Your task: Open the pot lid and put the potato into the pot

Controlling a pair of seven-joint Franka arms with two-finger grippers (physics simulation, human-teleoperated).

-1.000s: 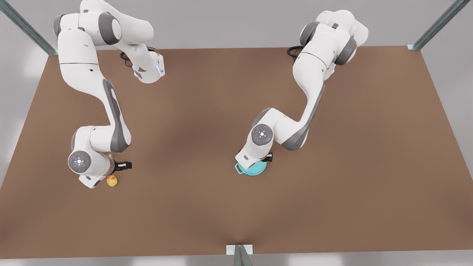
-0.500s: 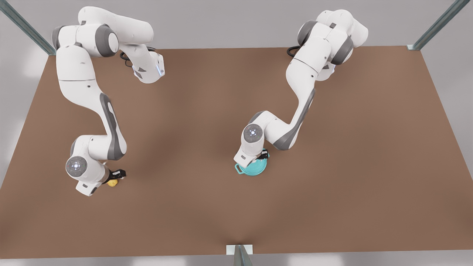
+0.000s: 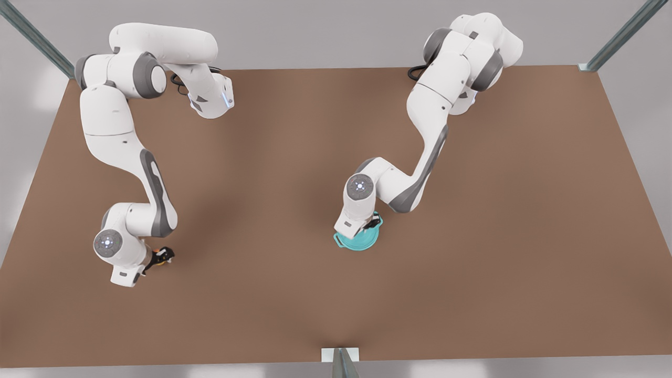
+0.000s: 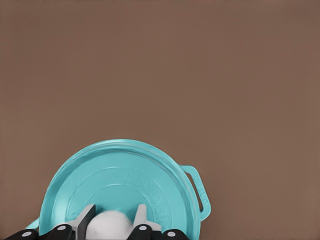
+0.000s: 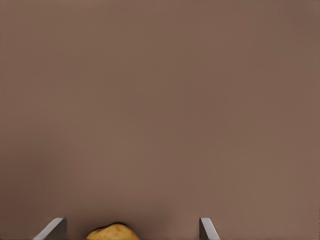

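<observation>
Left claw [image 4: 114, 220] astride pot lid [image 4: 120, 185] knob; right claw [image 5: 132, 230] straddling potato [image 5: 113, 232].

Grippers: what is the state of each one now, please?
Left gripper: shut on the pot lid knob.
Right gripper: open, around the potato.

The pot lid [image 4: 120, 185] is showing teal, its knob [image 4: 111, 223] white; the pot [image 3: 359, 242] is matching in teal; the potato [image 5: 113, 233] is showing yellow with orange blotches; the table [image 3: 294, 294] is appearing plain brown.
</observation>
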